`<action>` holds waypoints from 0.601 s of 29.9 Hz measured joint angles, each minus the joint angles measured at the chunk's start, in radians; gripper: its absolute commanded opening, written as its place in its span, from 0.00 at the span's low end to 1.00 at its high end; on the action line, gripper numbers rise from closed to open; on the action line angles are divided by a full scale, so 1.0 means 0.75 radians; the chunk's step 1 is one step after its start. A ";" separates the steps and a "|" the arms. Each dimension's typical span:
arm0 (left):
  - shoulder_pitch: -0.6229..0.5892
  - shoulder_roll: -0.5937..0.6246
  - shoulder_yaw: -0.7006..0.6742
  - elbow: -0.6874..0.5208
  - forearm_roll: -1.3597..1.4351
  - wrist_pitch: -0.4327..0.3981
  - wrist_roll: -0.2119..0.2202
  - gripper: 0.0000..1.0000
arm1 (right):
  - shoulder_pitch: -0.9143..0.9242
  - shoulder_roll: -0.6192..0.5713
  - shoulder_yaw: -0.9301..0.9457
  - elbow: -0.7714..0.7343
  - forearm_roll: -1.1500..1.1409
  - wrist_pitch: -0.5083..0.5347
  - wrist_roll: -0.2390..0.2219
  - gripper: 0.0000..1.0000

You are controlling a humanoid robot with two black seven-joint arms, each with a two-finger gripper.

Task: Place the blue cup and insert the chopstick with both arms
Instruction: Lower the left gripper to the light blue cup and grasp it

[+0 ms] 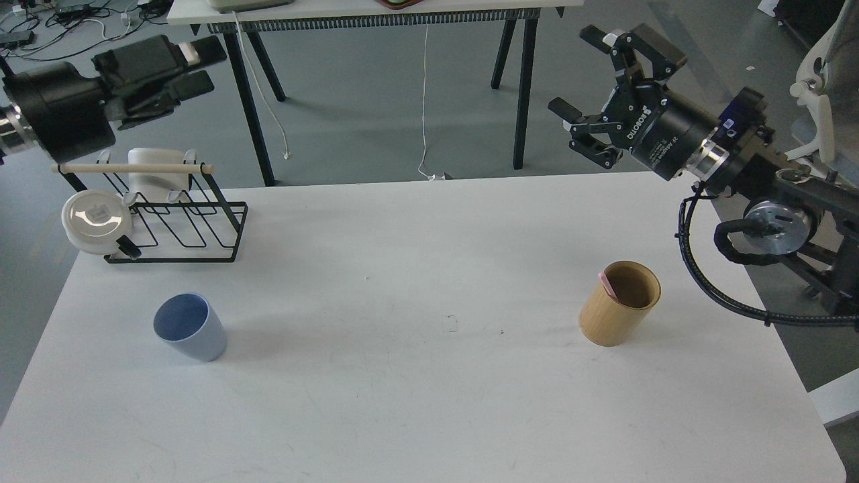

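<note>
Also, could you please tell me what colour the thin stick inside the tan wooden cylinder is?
Pink; the thin stick shows only in the head view.
</note>
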 measured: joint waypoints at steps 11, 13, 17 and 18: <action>0.033 -0.010 0.302 0.087 0.515 0.065 0.000 0.98 | -0.039 -0.039 0.010 -0.007 -0.008 0.000 0.000 0.99; 0.049 -0.043 0.320 0.158 0.547 0.089 0.000 0.97 | -0.041 -0.041 0.016 -0.006 -0.008 0.000 0.000 0.99; 0.073 -0.096 0.329 0.269 0.624 0.106 0.000 0.95 | -0.043 -0.061 0.023 -0.004 -0.008 0.002 0.000 0.99; 0.080 -0.103 0.329 0.287 0.640 0.107 0.000 0.95 | -0.043 -0.065 0.024 -0.004 -0.007 0.003 0.000 0.99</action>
